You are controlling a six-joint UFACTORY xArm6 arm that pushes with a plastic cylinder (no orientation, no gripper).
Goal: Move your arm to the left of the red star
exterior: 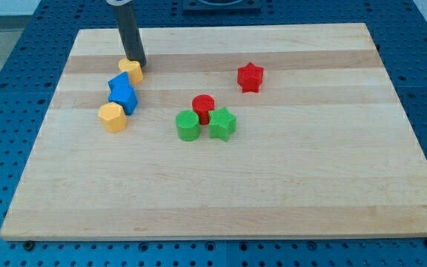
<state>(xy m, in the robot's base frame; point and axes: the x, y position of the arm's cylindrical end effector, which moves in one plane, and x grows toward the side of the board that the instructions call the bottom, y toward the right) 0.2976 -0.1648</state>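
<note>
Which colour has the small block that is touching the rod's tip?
Yellow: the small yellow block at my tip, seen in the camera view.

Eight blocks lay on the table (pixel 273 193): two red, a star (pixel 250 76) and a cylinder (pixel 202 107); two green, a cylinder (pixel 187 126) and a star (pixel 222 124); two blue (pixel 118 84) (pixel 124 98); two yellow (pixel 129 70) (pixel 113 117).
</note>
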